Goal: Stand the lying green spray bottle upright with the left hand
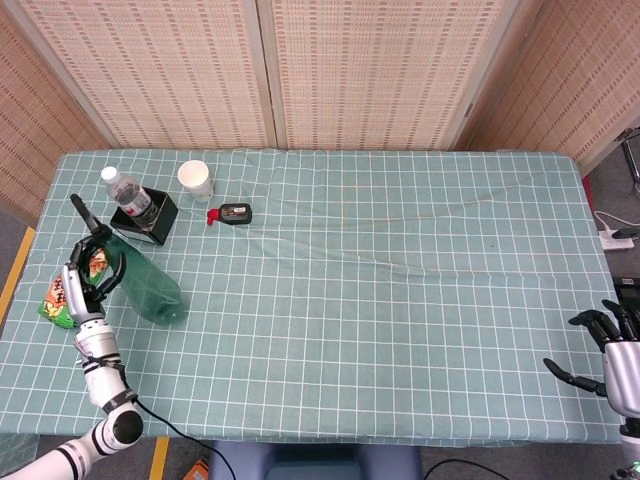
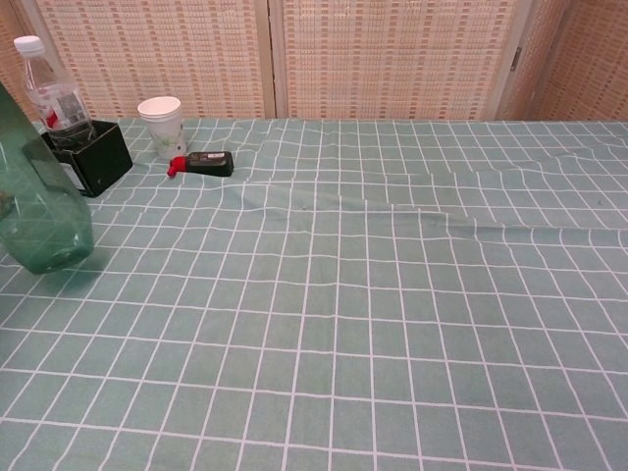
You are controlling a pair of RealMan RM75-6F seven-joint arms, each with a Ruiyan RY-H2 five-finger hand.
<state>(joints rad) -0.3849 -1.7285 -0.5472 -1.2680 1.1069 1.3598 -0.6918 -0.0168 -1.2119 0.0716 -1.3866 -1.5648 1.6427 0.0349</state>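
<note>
The green spray bottle (image 1: 148, 283) leans at the table's left edge, its base on the cloth and its dark nozzle (image 1: 77, 205) raised toward the far left. My left hand (image 1: 86, 277) grips it around the upper part, fingers curled over the neck. The chest view shows only the bottle's translucent lower body (image 2: 39, 211), tilted at the far left; the hand is out of that frame. My right hand (image 1: 612, 351) hovers off the table's near right corner, fingers spread and holding nothing.
A water bottle (image 1: 126, 194) stands in a black box (image 1: 150, 218) just behind the green bottle. A paper cup (image 1: 195, 179) and a black device with a red tip (image 1: 232, 213) lie further back. A snack packet (image 1: 58, 298) sits under my left hand.
</note>
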